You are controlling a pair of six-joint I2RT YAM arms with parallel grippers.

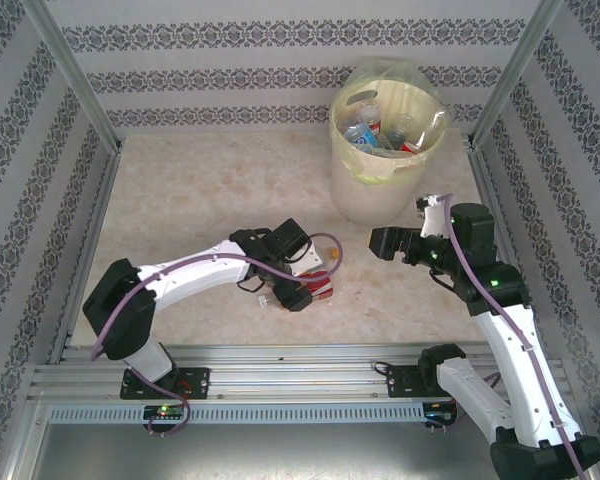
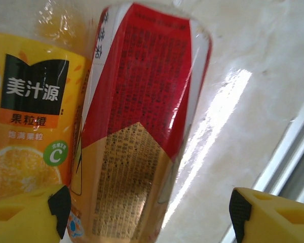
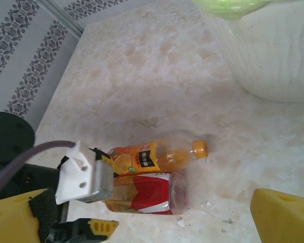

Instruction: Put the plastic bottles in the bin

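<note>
Left claw (image 2: 149,215) straddles the red bottle (image 2: 142,126) lying on the surface (image 1: 200,200) beside the orange bottle (image 3: 159,156), unclenched (a gap on one side). Right claw (image 3: 149,217) gapes empty near the bin (image 1: 380,195).

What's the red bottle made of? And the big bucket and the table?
The red-labelled bottle looks like thin clear plastic, wrapped in glossy printed film that catches glare. The bin looks like matte cream plastic with ribbed sides and a filmy clear liner. The table has a shiny marble pattern: stone or laminate, I cannot tell.
</note>
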